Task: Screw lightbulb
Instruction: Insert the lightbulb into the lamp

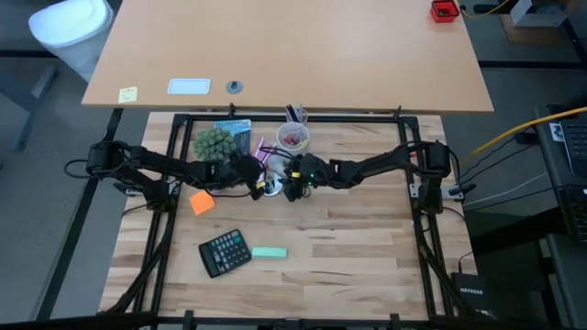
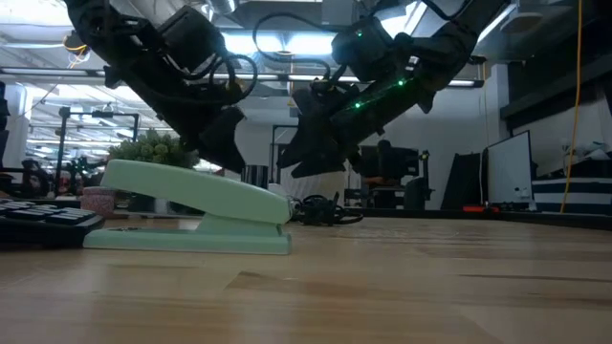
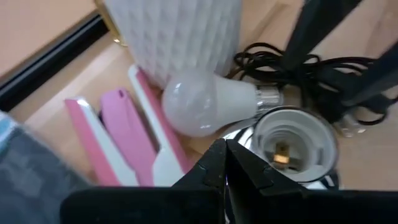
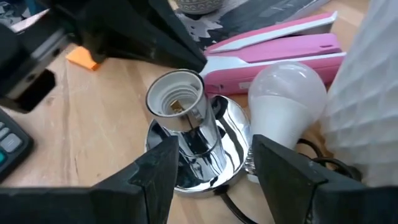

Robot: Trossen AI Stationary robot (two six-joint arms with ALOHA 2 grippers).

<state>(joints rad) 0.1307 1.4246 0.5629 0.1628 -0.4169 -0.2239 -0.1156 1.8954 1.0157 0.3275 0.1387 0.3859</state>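
Note:
The lightbulb point(image 3: 205, 102) is pale white and lies on its side on the table, its metal screw end point(image 3: 268, 96) toward the black cord; it also shows in the right wrist view point(image 4: 286, 99). Beside it stands a shiny chrome lamp base point(image 4: 214, 146) with an upright, empty white socket point(image 4: 176, 93). My left gripper point(image 3: 227, 158) is shut, its tip right by the socket point(image 3: 289, 140). My right gripper point(image 4: 211, 180) is open, one finger on either side of the base's near rim. Both grippers meet at the table's middle point(image 1: 275, 181). My left gripper's shut fingertips point(image 4: 196, 61) stand right beside the socket's rim point(image 4: 196, 78), coming in slanting from the table's left. I cannot tell whether they touch it.
A pink stapler point(image 4: 280, 46) and a white textured cup point(image 3: 180, 37) lie close behind the bulb, with the coiled black cord point(image 3: 323, 65) alongside. Nearer the front are a calculator point(image 1: 225, 252), a green stapler point(image 1: 269, 252) and an orange note point(image 1: 202, 203). A plant point(image 1: 214, 142) stands behind.

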